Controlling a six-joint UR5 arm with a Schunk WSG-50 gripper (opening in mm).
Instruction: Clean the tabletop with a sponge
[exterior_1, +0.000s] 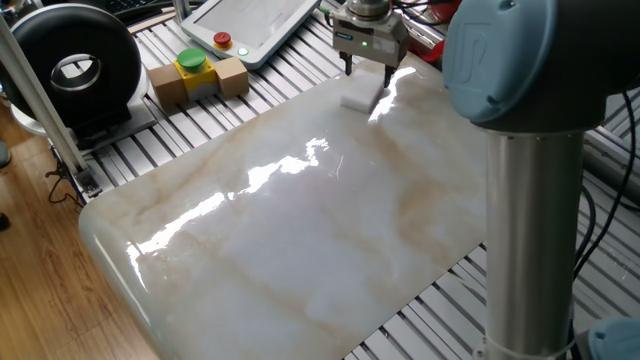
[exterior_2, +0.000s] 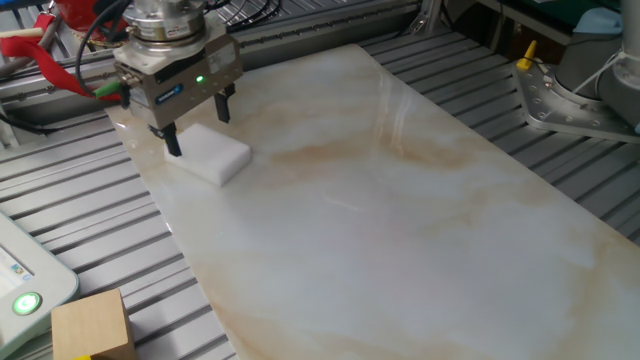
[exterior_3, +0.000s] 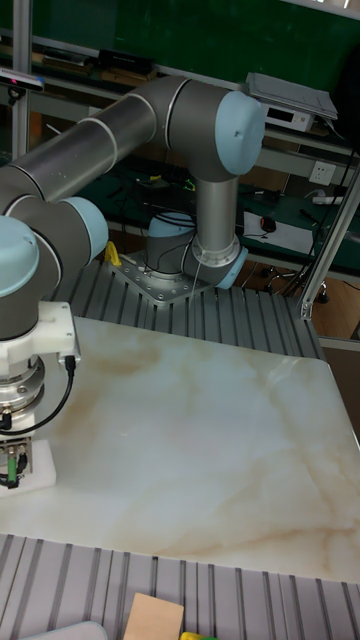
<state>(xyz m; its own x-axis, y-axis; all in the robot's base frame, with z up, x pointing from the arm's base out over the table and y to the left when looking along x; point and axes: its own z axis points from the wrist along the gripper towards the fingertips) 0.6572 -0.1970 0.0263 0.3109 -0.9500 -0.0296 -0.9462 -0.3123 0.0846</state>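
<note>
The tabletop (exterior_1: 300, 220) (exterior_2: 400, 220) (exterior_3: 200, 440) is a glossy marble slab with beige veins. A small white sponge (exterior_2: 214, 156) (exterior_1: 356, 98) (exterior_3: 42, 464) lies flat on it near one corner. My gripper (exterior_2: 200, 128) (exterior_1: 368, 68) (exterior_3: 9, 472) hangs just above the sponge's outer end, open. Its dark fingers (exterior_2: 173, 144) stand wide, one on either side of the block, and nothing is gripped. In the tall fixed view the wrist hides most of the fingers.
The slab rests on a ribbed aluminium frame (exterior_2: 90, 230). Tan boxes with a yellow-green button (exterior_1: 197, 74) (exterior_2: 92, 325), a teach pendant (exterior_1: 250, 22) and a black round device (exterior_1: 70, 62) lie beyond the slab. The arm's column (exterior_1: 530, 220) stands at its side.
</note>
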